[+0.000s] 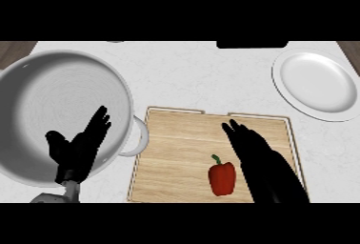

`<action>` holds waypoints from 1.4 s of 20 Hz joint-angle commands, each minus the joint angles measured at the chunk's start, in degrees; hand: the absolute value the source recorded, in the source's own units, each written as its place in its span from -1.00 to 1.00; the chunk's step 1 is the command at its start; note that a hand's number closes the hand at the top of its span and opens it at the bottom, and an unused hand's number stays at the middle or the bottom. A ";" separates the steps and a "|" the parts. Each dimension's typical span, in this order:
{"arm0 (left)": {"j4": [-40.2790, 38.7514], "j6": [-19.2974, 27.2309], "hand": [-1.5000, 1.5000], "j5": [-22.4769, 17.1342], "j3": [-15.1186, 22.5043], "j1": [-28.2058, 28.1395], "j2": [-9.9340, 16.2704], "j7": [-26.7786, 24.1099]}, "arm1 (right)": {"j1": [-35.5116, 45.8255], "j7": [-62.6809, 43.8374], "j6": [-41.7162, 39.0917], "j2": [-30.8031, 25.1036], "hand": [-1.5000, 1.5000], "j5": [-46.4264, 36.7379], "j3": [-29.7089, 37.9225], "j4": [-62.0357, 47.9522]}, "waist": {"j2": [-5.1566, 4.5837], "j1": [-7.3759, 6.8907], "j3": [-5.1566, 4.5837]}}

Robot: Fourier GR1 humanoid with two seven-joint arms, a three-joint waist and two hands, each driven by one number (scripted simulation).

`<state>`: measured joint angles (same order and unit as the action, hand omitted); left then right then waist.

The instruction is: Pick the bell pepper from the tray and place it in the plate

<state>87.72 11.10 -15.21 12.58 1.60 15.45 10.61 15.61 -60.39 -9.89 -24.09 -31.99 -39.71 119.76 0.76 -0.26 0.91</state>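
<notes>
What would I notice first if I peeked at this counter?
Probably the bright red bell pepper lying on the wooden tray, with the robot's black right hand open just beside it. Next, the big silver pot at the left and the white plate at the far right.

A red bell pepper with a green stem (222,177) lies on the near part of a rectangular wooden tray (183,143) at the counter's middle, just left of the black right hand (259,157), which stretches over the tray's right half. A large round metal pot (42,95) stands left of the tray, its handle touching the tray's left edge, with the black left hand (77,145) upright over its near right side. A round white plate (316,86) lies on the pale stone counter (197,76) behind and right of the tray, apart from it.
</notes>
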 commanded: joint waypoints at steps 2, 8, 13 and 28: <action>-2.53 -0.46 0.00 -0.18 1.35 -3.08 -1.83 1.37 | 2.60 -4.97 -1.99 5.17 -1.00 -2.19 -0.20 -4.62 | -0.78 -0.14 -0.96; -4.32 -0.78 0.00 0.81 0.35 -2.14 -1.21 2.07 | 1.26 -3.13 -1.63 5.74 -1.00 -8.40 -1.86 -10.62 | -0.90 0.06 -0.95; -2.51 -1.69 0.00 0.89 0.79 -6.93 -2.17 -0.71 | -0.71 -4.82 -1.24 8.79 -1.00 -13.17 -3.84 -10.77 | -0.70 -0.08 -0.97; -2.55 -1.72 0.00 1.65 -0.73 -2.50 -3.19 3.56 | -2.20 5.22 -5.60 8.07 1.00 -14.25 -5.00 -19.17 | -0.77 0.21 -0.92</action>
<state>88.59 8.84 -13.79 10.53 0.57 13.32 10.38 13.21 -55.11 -13.44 -15.92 -44.35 -42.80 101.56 0.68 -0.18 0.80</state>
